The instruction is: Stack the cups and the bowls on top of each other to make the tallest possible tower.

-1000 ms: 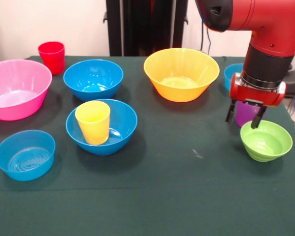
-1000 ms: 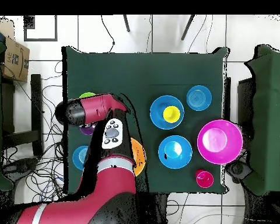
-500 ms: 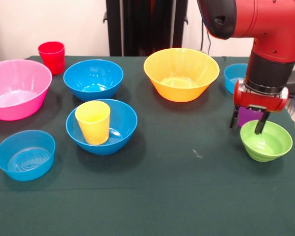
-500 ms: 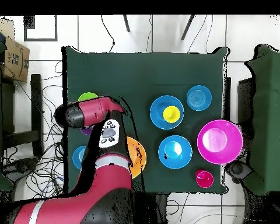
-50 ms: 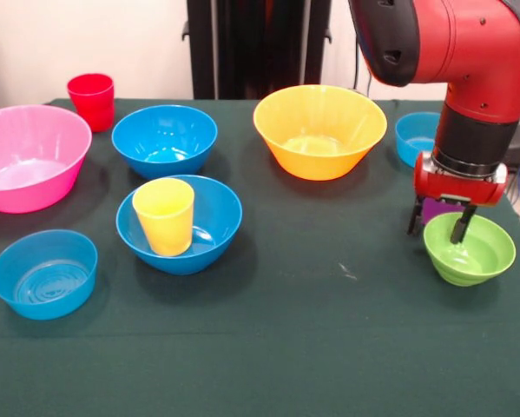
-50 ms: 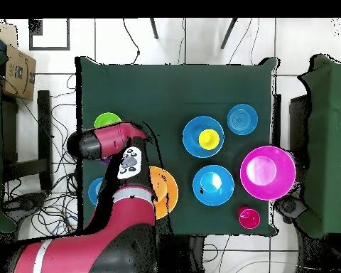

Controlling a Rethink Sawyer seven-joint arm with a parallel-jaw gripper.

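My gripper (image 5: 436, 228) is open and low over the left rim of the lime green bowl (image 5: 472, 254). One finger (image 5: 460, 228) reaches inside the bowl and the other hangs outside its rim. The purple cup (image 5: 431, 208) stands just behind the gripper, mostly hidden. A yellow cup (image 5: 164, 215) stands upright inside a blue bowl (image 5: 214, 228) left of centre. The red cup (image 5: 91, 100) is at the far left corner. From overhead, the arm covers the gripper and only part of the green bowl (image 6: 107, 121) shows.
A second blue bowl (image 5: 164, 139), the yellow-orange bowl (image 5: 320, 130) and the pink bowl (image 5: 29, 156) sit upright across the back half. Small light-blue bowls lie at the front left (image 5: 42, 274) and behind the arm (image 5: 414, 135). The table's right edge is close to the green bowl.
The gripper has moved lower and slightly right, from in front of the purple cup onto the green bowl's rim. It stays open. No cup or bowl has moved.
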